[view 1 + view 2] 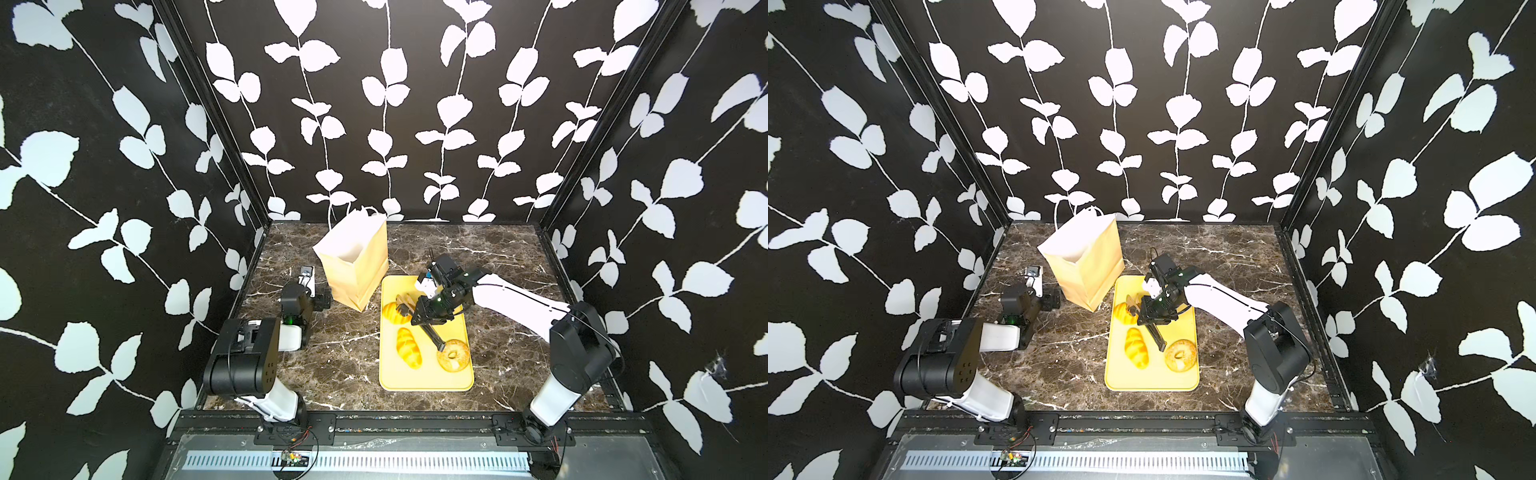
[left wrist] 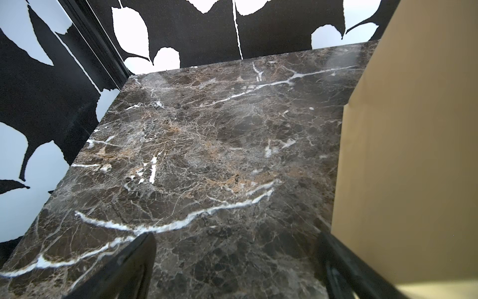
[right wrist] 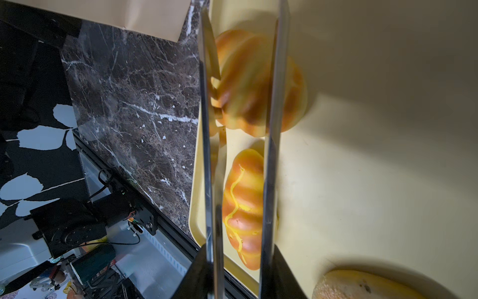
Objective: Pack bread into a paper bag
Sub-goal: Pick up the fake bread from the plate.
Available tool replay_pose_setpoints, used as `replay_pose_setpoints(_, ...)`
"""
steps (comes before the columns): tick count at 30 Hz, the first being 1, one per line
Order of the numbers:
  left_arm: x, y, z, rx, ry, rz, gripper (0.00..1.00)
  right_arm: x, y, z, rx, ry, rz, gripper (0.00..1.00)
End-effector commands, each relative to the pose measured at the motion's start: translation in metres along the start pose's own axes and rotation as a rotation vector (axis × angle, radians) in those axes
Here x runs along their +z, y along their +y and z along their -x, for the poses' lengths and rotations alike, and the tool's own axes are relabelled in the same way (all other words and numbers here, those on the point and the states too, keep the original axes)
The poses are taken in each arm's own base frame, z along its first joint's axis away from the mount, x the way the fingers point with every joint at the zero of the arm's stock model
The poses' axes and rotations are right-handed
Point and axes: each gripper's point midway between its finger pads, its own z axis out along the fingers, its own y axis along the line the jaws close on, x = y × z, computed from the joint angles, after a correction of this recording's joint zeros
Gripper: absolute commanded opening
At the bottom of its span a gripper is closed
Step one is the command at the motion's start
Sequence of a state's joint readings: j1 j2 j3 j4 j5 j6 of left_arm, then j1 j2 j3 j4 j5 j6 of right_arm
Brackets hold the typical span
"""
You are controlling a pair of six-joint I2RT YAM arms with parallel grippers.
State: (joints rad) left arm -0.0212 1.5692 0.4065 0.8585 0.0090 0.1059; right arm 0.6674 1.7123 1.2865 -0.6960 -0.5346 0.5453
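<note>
The tan paper bag [image 1: 357,257] [image 1: 1086,262] stands upright and open at the back, left of the yellow tray [image 1: 424,382]. Bread lies on the tray: a ridged golden roll [image 1: 390,312] [image 3: 248,82], a scored oval roll [image 1: 409,348] [image 3: 243,207] and a bagel [image 1: 454,355] [image 3: 362,287]. My right gripper [image 1: 420,316] [image 3: 238,259] is shut on metal tongs [image 3: 274,129]. The tong arms straddle the ridged roll, which looks blurred. My left gripper [image 1: 308,277] [image 2: 238,259] stands open and empty beside the bag [image 2: 413,155].
The dark marble table [image 1: 340,365] is walled in on three sides by black panels with white leaves. The tongs' black tail end [image 1: 434,337] points toward the bagel. A black rail [image 1: 415,419] runs along the table's front edge.
</note>
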Motion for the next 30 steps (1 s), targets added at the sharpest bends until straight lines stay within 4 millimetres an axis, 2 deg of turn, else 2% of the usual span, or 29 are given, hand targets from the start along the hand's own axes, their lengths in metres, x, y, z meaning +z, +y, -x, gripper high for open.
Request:
replay_pose_setpoints(1,-0.001,0.0,0.011,0.006,-0.028,0.001,0.98,-0.009,0.015,0.015,-0.044,-0.038,0.041,0.34)
replay_pose_setpoints(8,-0.001,0.0,0.012,0.005,-0.029,-0.001,0.99,-0.005,0.02,0.01,-0.036,-0.001,0.082,0.34)
replay_pose_setpoints(19,-0.001,0.0,0.011,0.006,-0.028,-0.001,0.99,-0.001,0.017,0.003,-0.027,0.056,0.071,0.33)
replay_pose_setpoints(30,-0.001,0.0,0.012,0.005,-0.029,0.0,0.98,0.002,0.018,0.004,-0.021,0.091,0.071,0.21)
